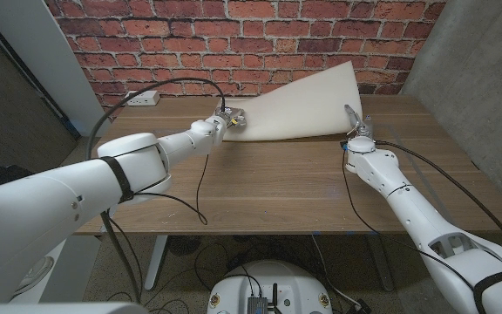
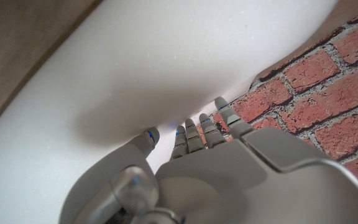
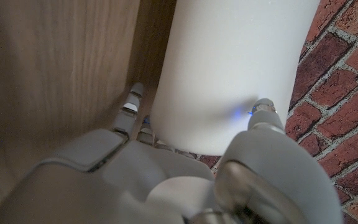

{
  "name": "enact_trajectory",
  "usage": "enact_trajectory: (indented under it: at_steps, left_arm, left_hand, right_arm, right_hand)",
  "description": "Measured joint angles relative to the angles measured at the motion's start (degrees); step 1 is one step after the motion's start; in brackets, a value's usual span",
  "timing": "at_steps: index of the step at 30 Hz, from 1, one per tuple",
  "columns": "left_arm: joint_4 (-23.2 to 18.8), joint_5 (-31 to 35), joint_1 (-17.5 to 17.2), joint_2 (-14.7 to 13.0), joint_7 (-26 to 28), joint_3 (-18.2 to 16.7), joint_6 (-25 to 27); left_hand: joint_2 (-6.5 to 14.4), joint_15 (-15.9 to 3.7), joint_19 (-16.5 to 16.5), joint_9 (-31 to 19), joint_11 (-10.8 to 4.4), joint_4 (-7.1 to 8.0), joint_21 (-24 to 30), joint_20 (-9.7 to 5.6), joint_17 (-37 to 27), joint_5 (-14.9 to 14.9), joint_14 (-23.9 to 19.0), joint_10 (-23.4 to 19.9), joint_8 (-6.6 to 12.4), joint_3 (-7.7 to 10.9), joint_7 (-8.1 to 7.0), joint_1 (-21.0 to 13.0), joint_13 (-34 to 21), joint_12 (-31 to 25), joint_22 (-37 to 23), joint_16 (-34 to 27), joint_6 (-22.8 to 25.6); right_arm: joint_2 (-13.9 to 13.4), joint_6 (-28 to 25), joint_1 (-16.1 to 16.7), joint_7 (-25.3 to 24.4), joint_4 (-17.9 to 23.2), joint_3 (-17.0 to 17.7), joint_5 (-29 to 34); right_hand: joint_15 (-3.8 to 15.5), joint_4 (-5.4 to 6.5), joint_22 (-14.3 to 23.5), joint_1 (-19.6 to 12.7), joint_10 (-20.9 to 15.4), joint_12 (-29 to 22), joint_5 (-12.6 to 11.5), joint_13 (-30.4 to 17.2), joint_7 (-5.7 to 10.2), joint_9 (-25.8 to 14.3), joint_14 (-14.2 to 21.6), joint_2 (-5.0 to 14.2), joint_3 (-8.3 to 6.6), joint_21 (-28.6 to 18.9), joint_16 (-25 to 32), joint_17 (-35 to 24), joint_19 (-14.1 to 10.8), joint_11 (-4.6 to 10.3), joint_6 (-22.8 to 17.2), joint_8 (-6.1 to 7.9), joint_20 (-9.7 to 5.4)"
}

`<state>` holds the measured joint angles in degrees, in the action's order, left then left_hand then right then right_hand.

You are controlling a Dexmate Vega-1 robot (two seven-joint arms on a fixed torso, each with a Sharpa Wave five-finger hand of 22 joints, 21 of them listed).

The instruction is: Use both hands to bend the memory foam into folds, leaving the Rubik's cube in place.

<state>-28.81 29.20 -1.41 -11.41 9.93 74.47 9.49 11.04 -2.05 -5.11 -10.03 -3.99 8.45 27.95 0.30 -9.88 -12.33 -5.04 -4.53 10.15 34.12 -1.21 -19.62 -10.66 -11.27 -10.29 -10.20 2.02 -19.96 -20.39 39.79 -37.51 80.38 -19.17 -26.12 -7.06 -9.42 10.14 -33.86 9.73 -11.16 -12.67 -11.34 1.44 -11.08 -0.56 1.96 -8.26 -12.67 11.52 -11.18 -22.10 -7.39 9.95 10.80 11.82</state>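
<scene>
Both arms are reaching toward the far edge of the bench [image 1: 260, 187], where the memory foam [image 1: 308, 105] is standing lifted against the brick wall [image 1: 234, 39], its right end rising well above the wood and its left end dipping toward the bench top. The left hand [image 1: 225, 121] is resting open against the foam's left end, its fingers [image 2: 194, 134] and thumb on the near face. The right hand [image 1: 356, 129] is open around the right end, fingers [image 3: 129, 109] on one side and thumb on the other, but the edge is not being pinched between them. The foam is looking light and soft, dimpling under the touch, so it should bend readily; taking it by the two short ends looks right for pushing them together. I cannot pick out a Rubik's cube anywhere.
</scene>
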Motion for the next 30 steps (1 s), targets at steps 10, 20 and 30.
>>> enact_trajectory:
  at_steps: [10,20,30]
  left_arm:
    - [-0.1,0.0,-0.1,-0.2,-0.2,-0.2,0.0]
    - [2.8,-0.6,0.4,1.1,-0.1,0.2,-2.0]
    - [6.4,-2.8,1.7,2.8,-0.3,2.5,-3.4]
  left_hand:
    - [0.0,0.0,-0.2,0.0,0.0,0.08,-0.2,0.21,0.0,0.0,0.0,0.0,0.0,0.4,0.0,0.0,0.0,0.0,0.0,0.0,0.0]
    - [0.0,0.0,-0.2,0.0,0.0,0.17,-0.2,0.21,0.0,0.0,0.0,0.0,0.0,0.79,-0.31,0.0,0.0,0.0,0.0,0.0,-0.3]
    - [-0.2,0.0,-0.2,0.0,0.0,0.35,-0.2,0.21,0.0,0.0,0.0,0.0,0.0,0.97,-0.31,0.2,0.0,0.0,0.0,0.0,-0.3]
  right_arm:
    - [1.2,3.1,-2.7,-1.2,-4.4,-2.1,-0.3]
    - [3.2,2.4,-5.0,-5.7,-6.6,-3.1,-0.2]
    - [3.3,-2.0,-6.7,-10.4,-6.7,-5.0,2.1]
  right_hand:
    - [7.75,0.16,-0.2,-17.5,-12.0,-8.5,-1.8,-0.5,-3.75,0.0,21.5,0.35,-2.79,-1.9,4.8,-0.9,-19.5,-0.06,-0.9,1.09,-13.95]
    - [12.89,-0.75,4.0,-44.2,-41.7,-33.4,0.3,-11.6,-3.42,0.0,53.2,3.67,-3.99,-10.4,28.1,-25.7,-28.0,7.54,-19.3,1.19,-16.99]
    - [11.57,0.35,6.5,-50.6,-50.7,-42.2,2.1,-15.3,-1.74,-0.1,54.5,3.94,-4.86,-18.0,27.8,-31.8,-26.0,8.92,-43.9,5.5,-17.75]
